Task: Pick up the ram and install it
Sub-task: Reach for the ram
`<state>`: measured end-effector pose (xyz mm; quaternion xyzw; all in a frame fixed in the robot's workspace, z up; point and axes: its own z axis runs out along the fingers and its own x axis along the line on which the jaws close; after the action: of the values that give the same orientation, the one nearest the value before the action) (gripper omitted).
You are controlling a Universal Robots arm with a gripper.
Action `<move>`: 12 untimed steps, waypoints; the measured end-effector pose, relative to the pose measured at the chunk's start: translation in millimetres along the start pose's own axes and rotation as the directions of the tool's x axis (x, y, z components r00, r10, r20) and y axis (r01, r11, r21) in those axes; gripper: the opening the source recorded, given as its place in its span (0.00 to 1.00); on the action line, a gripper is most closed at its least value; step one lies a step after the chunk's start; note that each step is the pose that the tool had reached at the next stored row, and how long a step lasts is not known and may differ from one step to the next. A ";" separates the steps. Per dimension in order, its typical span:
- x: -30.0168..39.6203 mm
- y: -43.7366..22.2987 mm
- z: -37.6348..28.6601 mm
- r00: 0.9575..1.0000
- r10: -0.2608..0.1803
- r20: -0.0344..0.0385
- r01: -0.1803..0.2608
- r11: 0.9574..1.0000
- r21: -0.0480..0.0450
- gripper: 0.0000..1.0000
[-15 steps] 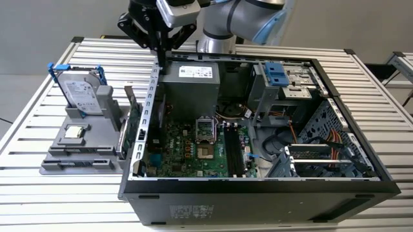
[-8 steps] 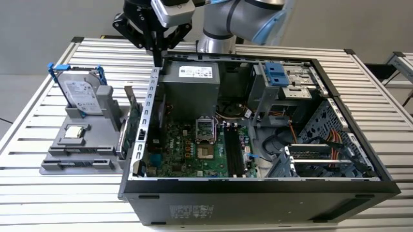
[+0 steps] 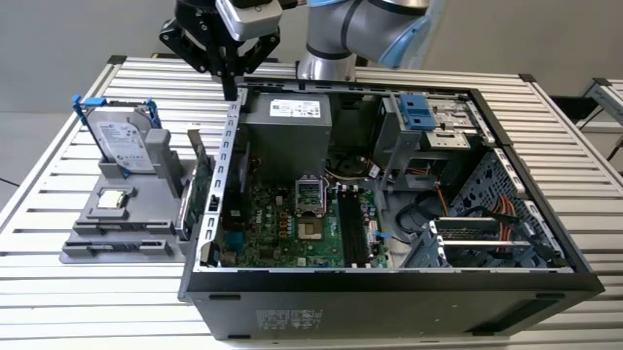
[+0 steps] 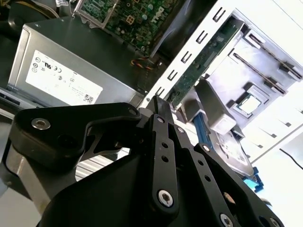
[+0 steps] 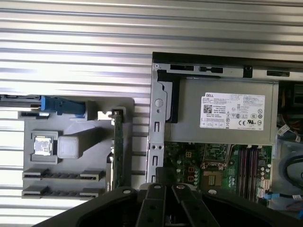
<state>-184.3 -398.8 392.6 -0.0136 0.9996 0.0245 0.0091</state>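
Upper left of the exterior view: gripper [image 3: 230,89], 2 fingers [image 3: 218,57] pressed together, hanging over the wall of the open computer case [image 3: 232,149], near the power supply [image 3: 287,135].

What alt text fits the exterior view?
A black robot gripper hangs over one corner of an open black computer case on a slatted metal table; a silver hard drive stands at the exterior view's left.
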 end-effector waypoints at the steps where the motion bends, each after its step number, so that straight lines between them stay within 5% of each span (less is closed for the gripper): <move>1: 1.1 0.0 0.0 1.000 -0.001 0.000 0.001 1.000 0.000 0.00; 12: 14.9 0.4 -0.3 1.000 -0.002 0.000 0.002 1.000 0.000 0.00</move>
<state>-199.2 -398.8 392.6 -0.0145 0.9996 0.0245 0.0091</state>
